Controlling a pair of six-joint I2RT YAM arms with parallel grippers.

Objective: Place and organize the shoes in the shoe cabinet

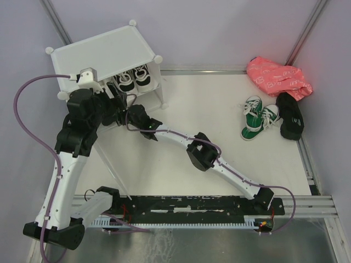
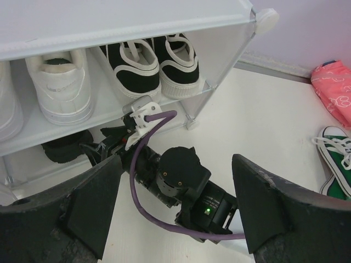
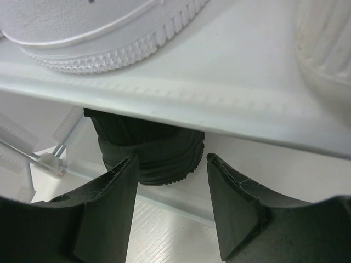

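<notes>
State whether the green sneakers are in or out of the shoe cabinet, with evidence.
Out. The green sneakers lie on the tabletop well right of the shoe cabinet, beside a black shoe.

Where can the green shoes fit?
The upper shelf is full: white sneakers beside black-and-white sneakers. The lower shelf looks bare right of the black shoe. The table between cabinet and green sneakers is bare too.

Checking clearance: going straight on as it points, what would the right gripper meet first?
Probably the plain black shoe under the white plastic shelf, just ahead of its jaws; depth unclear.
</notes>
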